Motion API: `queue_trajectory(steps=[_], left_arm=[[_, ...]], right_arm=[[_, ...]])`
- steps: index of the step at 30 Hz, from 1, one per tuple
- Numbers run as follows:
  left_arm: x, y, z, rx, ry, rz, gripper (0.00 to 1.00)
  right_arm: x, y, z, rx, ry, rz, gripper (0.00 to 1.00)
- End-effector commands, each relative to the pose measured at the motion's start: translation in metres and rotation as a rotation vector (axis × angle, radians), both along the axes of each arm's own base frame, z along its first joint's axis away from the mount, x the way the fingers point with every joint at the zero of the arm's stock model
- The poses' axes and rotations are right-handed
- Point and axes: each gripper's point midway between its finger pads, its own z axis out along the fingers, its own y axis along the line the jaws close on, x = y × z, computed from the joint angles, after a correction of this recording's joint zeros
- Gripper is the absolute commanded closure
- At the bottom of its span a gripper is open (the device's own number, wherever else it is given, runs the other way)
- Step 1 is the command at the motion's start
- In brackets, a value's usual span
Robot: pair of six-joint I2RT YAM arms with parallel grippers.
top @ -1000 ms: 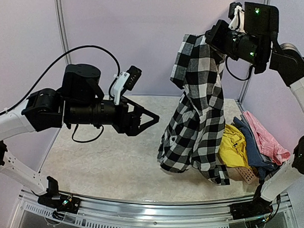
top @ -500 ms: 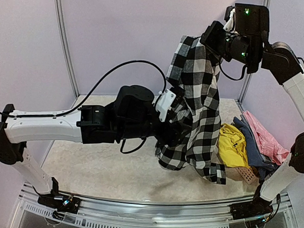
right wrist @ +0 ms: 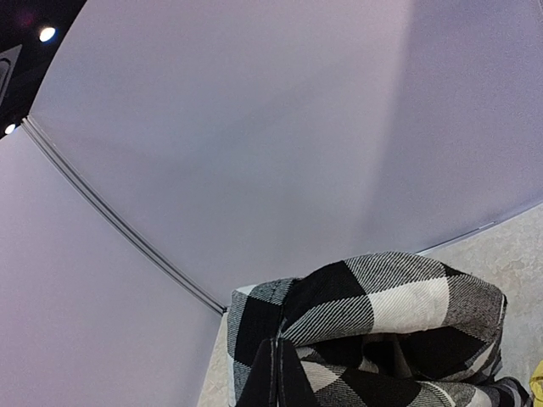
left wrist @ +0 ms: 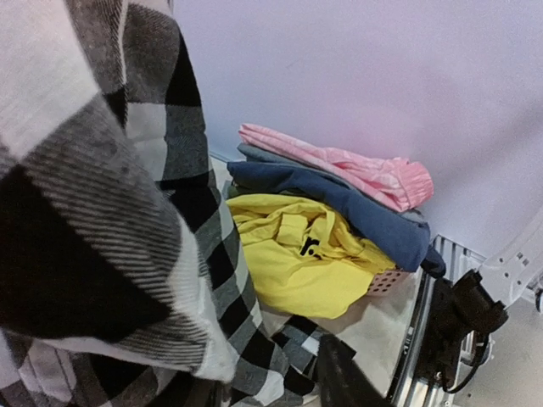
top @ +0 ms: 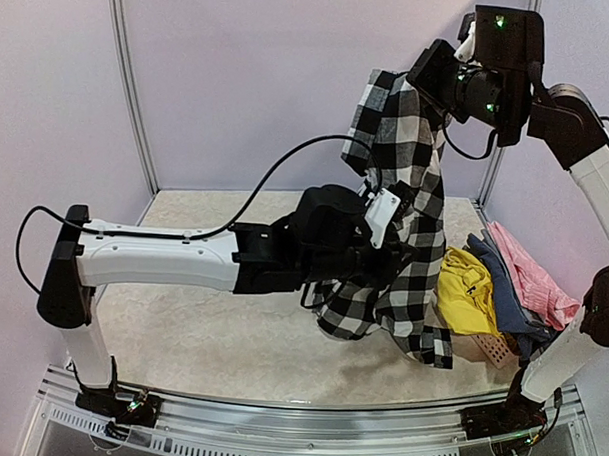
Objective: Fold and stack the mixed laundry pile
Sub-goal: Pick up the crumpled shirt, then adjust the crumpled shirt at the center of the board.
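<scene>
Right hand (top: 424,84) is clamping shut on the top edge of the checked shirt (top: 406,182), and we are holding it high over the far right of the table (top: 211,335). The shirt is hanging down in one long drape, and its lower end is hanging just above the table surface. In the right wrist view the checked cloth is bulging just past our closed fingertips (right wrist: 276,373).

We are stretching our left hand (top: 388,266) across from the left into the lower half of the hanging shirt. The folds are wrapping around it, so we cannot tell whether its fingers are apart or pressing on the fabric. In the left wrist view, checked cloth is filling the whole left side.

The other clothes are lying heaped at the right edge of the table. A yellow garment (top: 467,289) is sitting just beside the shirt, a blue-grey garment (top: 507,300) is draping over it, and a pink garment (top: 531,271) is resting on top. A salmon basket (top: 485,346) is peeking out beneath them.
</scene>
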Motion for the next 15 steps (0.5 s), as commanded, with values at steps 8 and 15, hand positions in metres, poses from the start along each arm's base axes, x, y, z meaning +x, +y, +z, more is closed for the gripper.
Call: queue_trajectory(steps=[8, 15], left_arm=[[0.009, 0.053, 0.038, -0.047, -0.021, 0.095, 1.00], [0.014, 0.160, 0.043, 0.065, -0.039, 0.230, 1.00]], right_arm=[[-0.015, -0.033, 0.010, 0.060, -0.018, -0.063, 1.00], [-0.020, -0.035, -0.029, 0.058, 0.053, -0.044, 1.00]])
